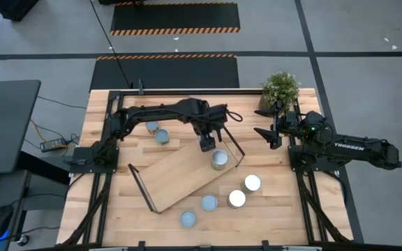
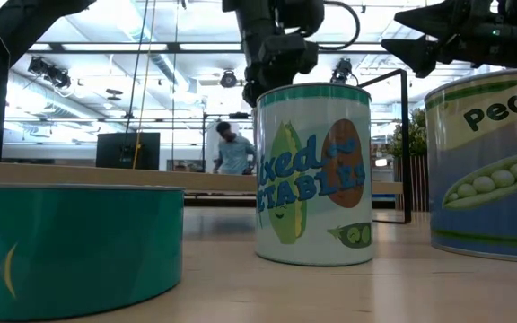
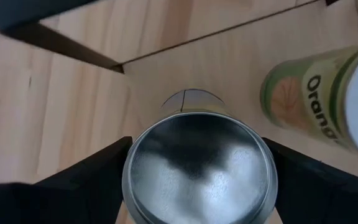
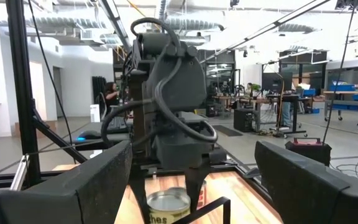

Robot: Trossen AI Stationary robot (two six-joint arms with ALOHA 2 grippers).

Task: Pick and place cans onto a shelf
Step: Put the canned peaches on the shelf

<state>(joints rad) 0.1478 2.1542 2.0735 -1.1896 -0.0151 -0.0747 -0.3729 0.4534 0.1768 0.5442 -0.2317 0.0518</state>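
While its long axis runs diagonally, the shelf (image 1: 183, 174) carries 1 upright can (image 1: 220, 160), clasped by the left gripper (image 1: 207, 145).

I see a round silvery metal can top (image 3: 199, 168) at lower centre, flanked closely by my left gripper's (image 3: 197, 180) dark fingers (image 3: 86, 183); a green-and-orange labelled can (image 3: 316, 93) lies right.

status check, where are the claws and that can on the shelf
Left claw closed around a can, can at the shelf's right end. Right claw open, waiting by the plant. Nothing blocking.
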